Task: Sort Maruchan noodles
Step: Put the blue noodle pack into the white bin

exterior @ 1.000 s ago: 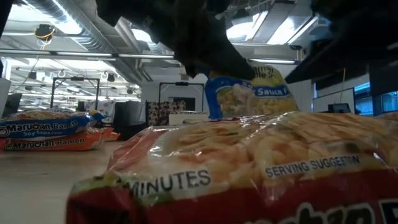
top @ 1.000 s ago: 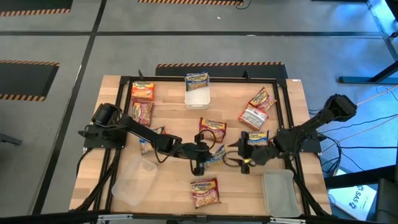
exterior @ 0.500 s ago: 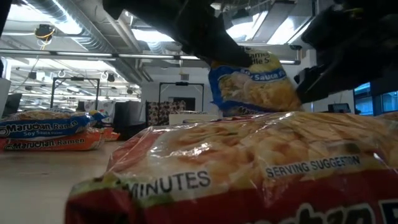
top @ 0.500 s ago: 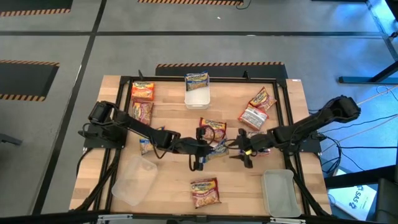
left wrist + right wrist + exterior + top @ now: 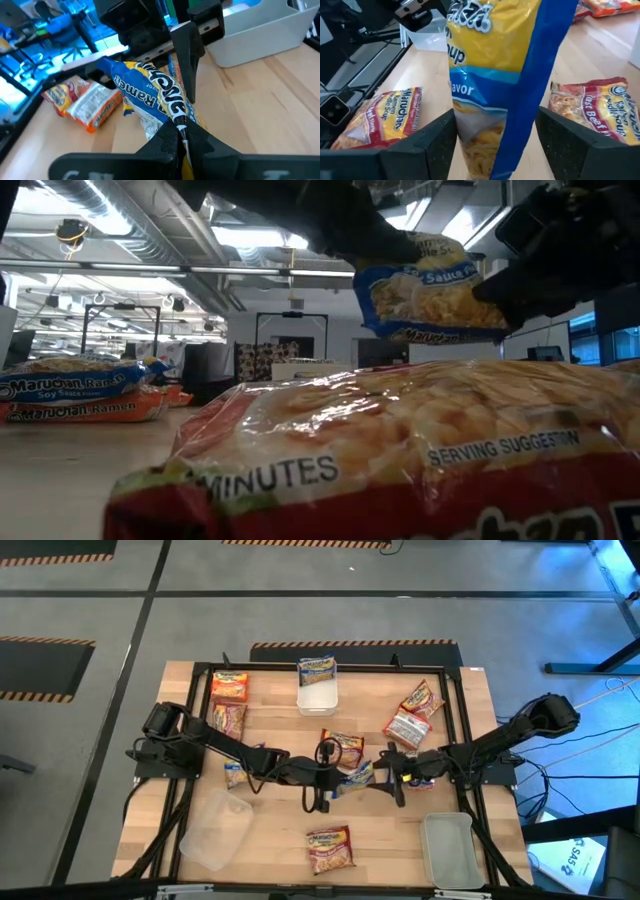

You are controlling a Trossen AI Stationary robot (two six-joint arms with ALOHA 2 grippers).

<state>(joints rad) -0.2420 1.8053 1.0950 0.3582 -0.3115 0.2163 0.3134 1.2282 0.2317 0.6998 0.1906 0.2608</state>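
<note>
A blue and yellow Maruchan packet (image 5: 356, 777) hangs in the air over the middle of the table, also visible in the low view (image 5: 430, 300). My left gripper (image 5: 333, 777) reaches in from the left and is shut on it. My right gripper (image 5: 388, 778) reaches in from the right. It is open, and its fingers (image 5: 432, 145) stand on either side of the packet's free end (image 5: 490, 75). Other packets lie flat on the wood: orange (image 5: 230, 686), red (image 5: 228, 720), one (image 5: 342, 745) just beyond the grippers, and one (image 5: 330, 848) near the front edge. My left gripper (image 5: 182, 132) pinches the blue packet by one sealed end edge (image 5: 176, 116) between its two shut fingers, coming level from the table's left. The packet is lifted clear of the table and sticks out toward the right arm, tilted. My right gripper: whether its open fingers touch the packet, I cannot tell.
A white tub (image 5: 318, 692) at the far middle holds a blue packet (image 5: 317, 668). Clear tubs sit at the near left (image 5: 215, 830) and near right (image 5: 447, 848). Two packets (image 5: 420, 698) (image 5: 407, 728) lie far right. A blue packet (image 5: 240, 768) lies under my left arm.
My left gripper has carried the blue packet up and a little toward the table's right; in the low view the packet has risen clear of the front packet. My right gripper has barely moved, and its fingers now flank the packet's free end.
</note>
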